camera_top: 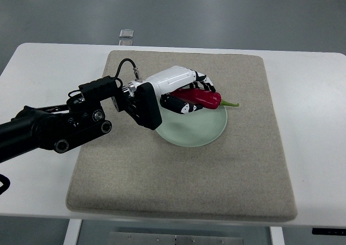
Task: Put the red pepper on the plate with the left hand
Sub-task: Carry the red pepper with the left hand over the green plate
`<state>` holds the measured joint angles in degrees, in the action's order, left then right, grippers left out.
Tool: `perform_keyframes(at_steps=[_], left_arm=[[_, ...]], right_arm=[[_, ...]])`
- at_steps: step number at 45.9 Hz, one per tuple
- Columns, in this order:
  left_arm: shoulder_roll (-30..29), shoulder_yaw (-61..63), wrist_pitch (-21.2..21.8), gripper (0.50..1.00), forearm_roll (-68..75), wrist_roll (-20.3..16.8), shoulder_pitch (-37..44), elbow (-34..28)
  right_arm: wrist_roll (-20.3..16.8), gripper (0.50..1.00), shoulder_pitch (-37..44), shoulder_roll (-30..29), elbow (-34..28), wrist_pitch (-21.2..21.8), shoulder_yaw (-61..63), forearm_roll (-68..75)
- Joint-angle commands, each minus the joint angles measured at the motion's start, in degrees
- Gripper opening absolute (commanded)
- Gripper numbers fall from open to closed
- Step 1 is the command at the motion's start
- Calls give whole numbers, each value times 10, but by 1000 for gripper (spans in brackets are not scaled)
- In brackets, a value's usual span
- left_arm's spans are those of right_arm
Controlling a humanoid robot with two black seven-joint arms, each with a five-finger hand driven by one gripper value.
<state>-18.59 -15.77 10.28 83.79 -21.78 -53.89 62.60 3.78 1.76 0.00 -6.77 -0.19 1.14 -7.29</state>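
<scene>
A red pepper [204,98] with a green stem is held over the far edge of a pale green plate [197,130], its stem pointing right past the rim. My left hand [190,92] comes in from the left on a black arm. Its white and black fingers [204,83] are curled around the pepper's left part, over the plate's far left side. Whether the pepper is at the plate or above it is hard to tell, and so is contact.
The plate sits on a beige felt mat [248,169] covering most of a white table [313,120]. A small grey metal piece [126,35] stands off the table's far edge.
</scene>
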Motion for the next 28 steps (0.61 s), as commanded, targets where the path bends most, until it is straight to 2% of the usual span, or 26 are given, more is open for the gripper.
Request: perform_keyframes(at_steps=[1,28], left_arm=[[-9,7,0,500,1,0,-1,-1],[-20,18,2,500,-6,-7,10,-6]], right_arm=[[0,928,0,0,0,0,0,0],[0,928,0,0,0,0,0,0]])
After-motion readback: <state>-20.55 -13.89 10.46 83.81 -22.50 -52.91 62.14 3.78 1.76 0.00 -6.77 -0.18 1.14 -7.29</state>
